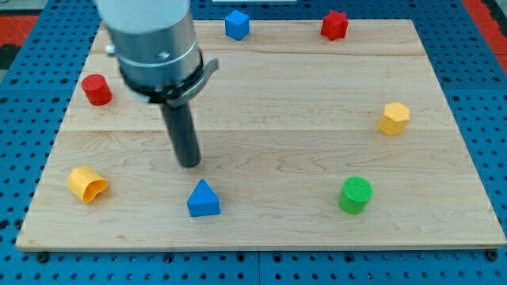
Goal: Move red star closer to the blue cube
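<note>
The red star (pixel 334 25) sits at the view's top right on the wooden board (pixel 269 119). The blue cube (pixel 236 24) sits at the top centre, left of the star with a clear gap between them. My tip (pixel 190 163) rests on the board at the left centre, far below and to the left of both blocks. It touches no block. A blue triangular block (pixel 203 199) lies just below the tip.
A red cylinder (pixel 97 89) is at the left edge. A yellow block (pixel 87 184) lies at the lower left. A yellow hexagonal block (pixel 394 118) is at the right. A green cylinder (pixel 355 195) is at the lower right.
</note>
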Motion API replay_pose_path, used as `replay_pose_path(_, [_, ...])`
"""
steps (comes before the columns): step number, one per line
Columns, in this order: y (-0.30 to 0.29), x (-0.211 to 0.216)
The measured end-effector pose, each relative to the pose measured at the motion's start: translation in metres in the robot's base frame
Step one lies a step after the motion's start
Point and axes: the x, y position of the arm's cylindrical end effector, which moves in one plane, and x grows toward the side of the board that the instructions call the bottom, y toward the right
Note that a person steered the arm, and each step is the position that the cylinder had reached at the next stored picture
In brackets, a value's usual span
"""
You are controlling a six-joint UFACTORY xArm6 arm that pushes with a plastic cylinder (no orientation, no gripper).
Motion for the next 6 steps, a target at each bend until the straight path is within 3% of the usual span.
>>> replay_pose_path(1, [0.044, -0.049])
replay_pose_path(2, [0.104, -0.132])
replay_pose_path(3, [0.219, -0.202])
replay_pose_path(4, [0.280, -0.254])
replay_pose_path(6, [0.244, -0.294])
